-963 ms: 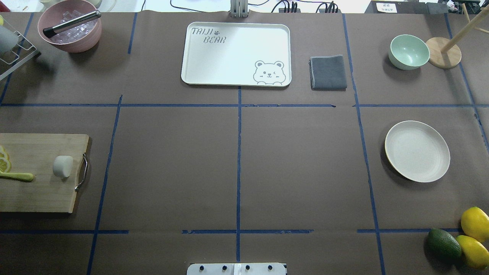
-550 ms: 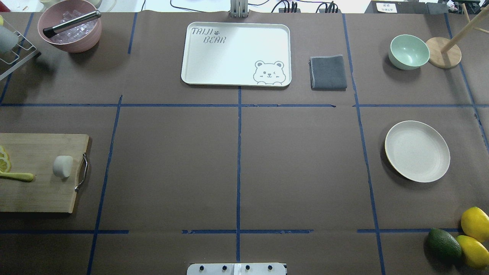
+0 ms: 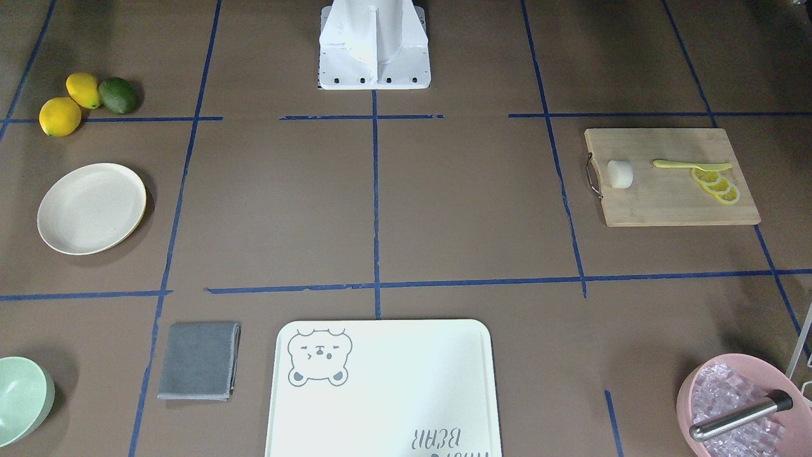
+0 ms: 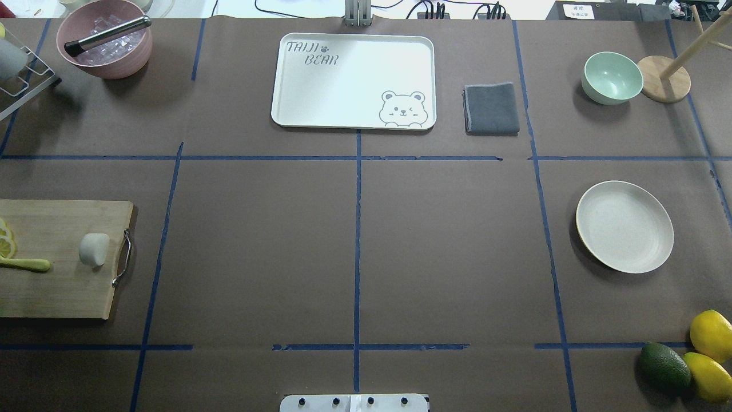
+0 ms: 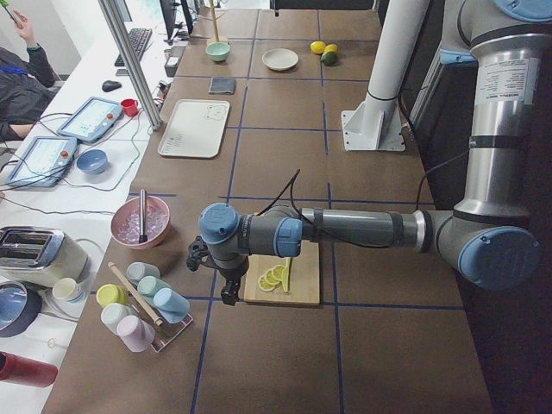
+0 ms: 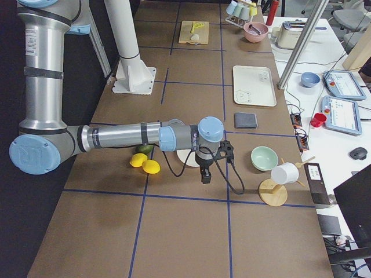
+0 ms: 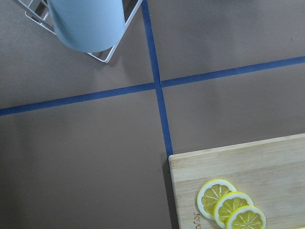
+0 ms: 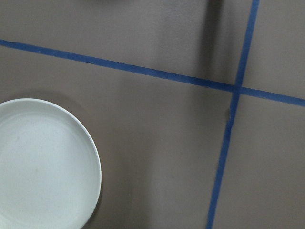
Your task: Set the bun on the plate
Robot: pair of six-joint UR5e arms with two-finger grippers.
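Note:
The bun [image 4: 94, 249] [image 3: 620, 174], a small white lump, lies on the wooden cutting board [image 4: 57, 286] near its metal handle, at the table's left. The cream plate [image 4: 624, 226] [image 3: 92, 208] [image 8: 43, 162] sits bare at the right. No arm or gripper shows in the overhead or front views. My left gripper [image 5: 228, 296] hangs over the board's outer end, by the lemon slices [image 7: 231, 210], in the left side view only. My right gripper [image 6: 204, 176] hovers beside the plate, in the right side view and at the top edge of the left side view. I cannot tell whether either is open or shut.
A bear-print tray [image 4: 320, 114] and grey cloth [image 4: 492, 109] lie at the far middle. A mint bowl [image 4: 612, 77] and wooden stand [image 4: 663, 79] are far right, a pink bowl of ice [image 4: 104, 43] far left. Lemons and an avocado [image 4: 663, 366] sit near right.

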